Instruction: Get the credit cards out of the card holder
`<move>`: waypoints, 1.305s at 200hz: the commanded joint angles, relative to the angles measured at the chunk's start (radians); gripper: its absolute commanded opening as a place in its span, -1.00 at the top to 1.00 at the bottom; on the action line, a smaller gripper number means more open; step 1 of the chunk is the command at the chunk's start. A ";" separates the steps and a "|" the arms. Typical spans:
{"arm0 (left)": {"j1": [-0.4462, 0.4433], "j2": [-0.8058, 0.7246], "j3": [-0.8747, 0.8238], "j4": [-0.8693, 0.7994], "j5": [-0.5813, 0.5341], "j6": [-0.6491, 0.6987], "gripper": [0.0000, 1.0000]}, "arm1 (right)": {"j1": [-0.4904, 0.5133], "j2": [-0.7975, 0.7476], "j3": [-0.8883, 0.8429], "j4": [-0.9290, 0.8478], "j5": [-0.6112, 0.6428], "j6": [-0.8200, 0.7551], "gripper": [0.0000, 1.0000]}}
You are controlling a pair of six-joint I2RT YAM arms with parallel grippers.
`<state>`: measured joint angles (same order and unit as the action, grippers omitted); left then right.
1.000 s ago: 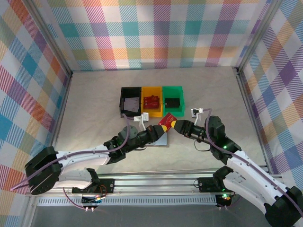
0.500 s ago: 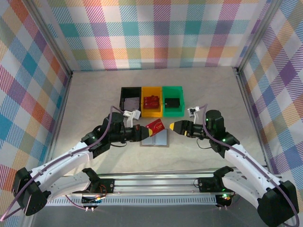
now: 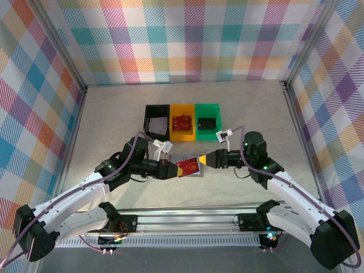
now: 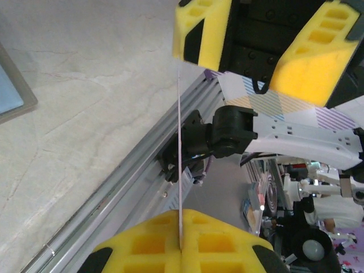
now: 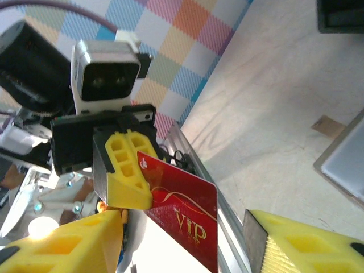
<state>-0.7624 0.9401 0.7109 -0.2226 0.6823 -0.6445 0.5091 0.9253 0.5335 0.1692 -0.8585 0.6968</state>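
credit card point(image 3: 189, 166), red, "vip" lettering: raised high above the card holder point(image 3: 177, 158), pinched at one end by the left gripper point(image 3: 172, 169), clamped on it. right gripper point(image 3: 206, 160): jaws spread just short of the card's free end. card holder: flat on table point(image 3: 114, 125), near yellow bin point(image 3: 182, 138).

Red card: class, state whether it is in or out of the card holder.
Out. The left end effector pinches the red card in the air, apart from the grey card holder lying flat.
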 commanded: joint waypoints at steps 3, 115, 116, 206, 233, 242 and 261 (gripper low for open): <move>0.003 -0.012 0.008 0.073 0.060 0.008 1.00 | 0.024 0.008 -0.013 0.051 -0.040 -0.044 -0.09; 0.002 -0.011 -0.014 0.139 0.082 -0.013 1.00 | 0.057 0.007 -0.012 0.075 -0.077 -0.045 0.26; 0.003 -0.011 -0.013 0.140 0.082 -0.013 1.00 | 0.058 0.008 -0.012 0.076 -0.078 -0.045 0.26; 0.002 -0.033 -0.029 0.176 0.079 -0.027 0.65 | 0.066 0.012 -0.018 0.087 -0.074 -0.032 1.00; 0.003 -0.068 -0.057 0.226 0.059 -0.055 0.25 | 0.066 0.010 -0.036 0.122 -0.054 0.001 1.00; 0.002 -0.075 -0.065 0.246 0.056 -0.064 0.19 | 0.066 0.010 -0.046 0.150 -0.048 0.024 1.00; 0.002 -0.091 -0.082 0.288 0.053 -0.088 0.13 | 0.066 0.007 -0.064 0.205 -0.039 0.072 1.00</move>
<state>-0.7612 0.8825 0.6502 -0.0406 0.7387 -0.6987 0.5709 0.9436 0.5022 0.2794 -0.9123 0.7086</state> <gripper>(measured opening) 0.425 0.038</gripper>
